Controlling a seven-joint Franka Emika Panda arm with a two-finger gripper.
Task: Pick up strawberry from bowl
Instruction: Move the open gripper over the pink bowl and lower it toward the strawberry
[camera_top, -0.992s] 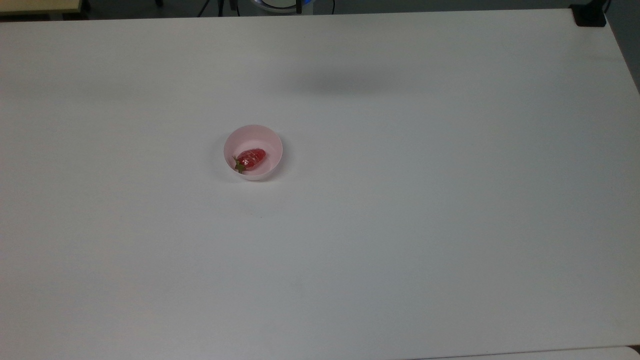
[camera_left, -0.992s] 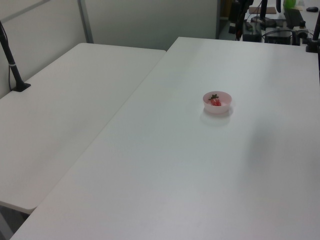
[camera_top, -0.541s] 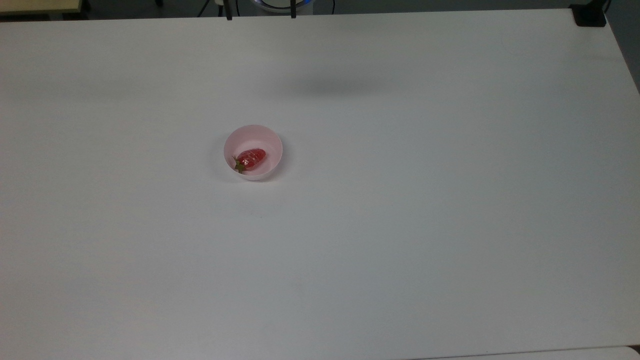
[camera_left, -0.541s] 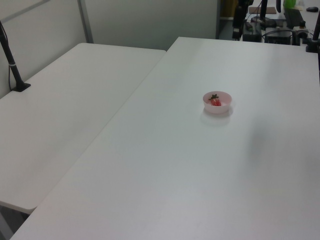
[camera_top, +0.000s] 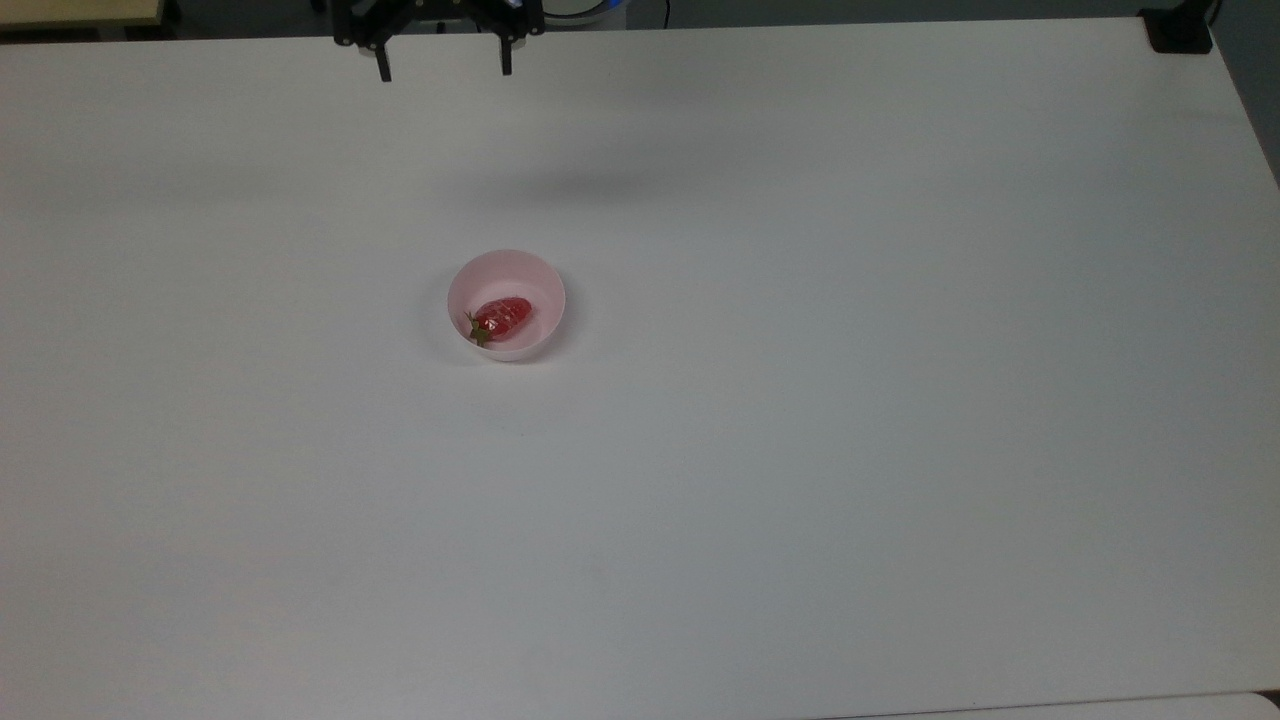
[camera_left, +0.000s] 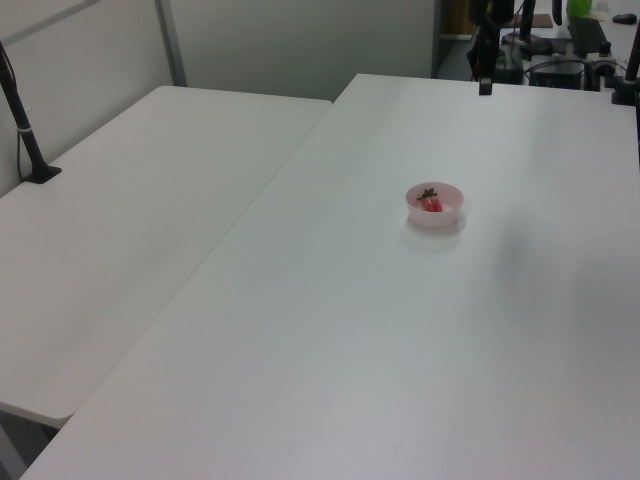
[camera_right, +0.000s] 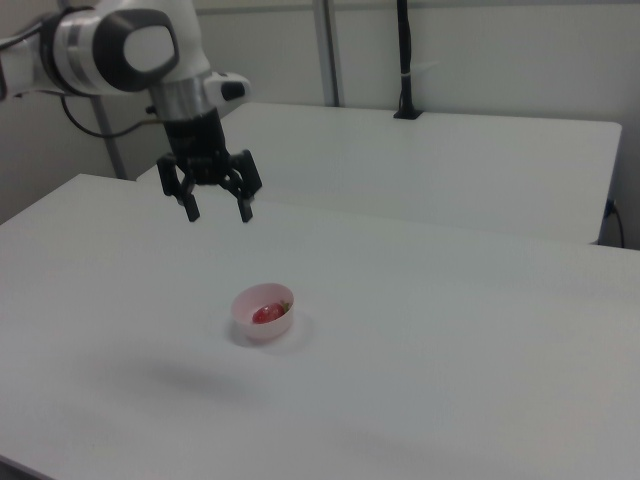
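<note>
the gripper (camera_right: 217, 213) hangs high over the white table (camera_right: 450, 330), its two black fingers (camera_right: 192, 208) spread wide and pointing straight down with nothing between them; in the top view it sits at the far edge (camera_top: 443, 70), well apart from the bowl (camera_top: 530, 273). below and off to the right view's right of the hand is that small pale pink bowl (camera_right: 245, 327), standing alone on the bare tabletop, and the strawberry (camera_right: 266, 314) lies on its side in the bottom of it. from above the strawberry (camera_top: 502, 314) points its green leafy end toward the top view's lower left, up near the bowl's wall, with the red body slanting up to the right. it looks light and glossy, so i'd expect it to be slick and apt to squirt out of a hard pinch, and if it's real fruit it will bruise. the best hold seems to be across the thick middle of the red body, fingers closing on its short width, not on the leaves. the bowl looks light too and the walls crowd the berry, so a finger catching the rim could tip or drag it.
</note>
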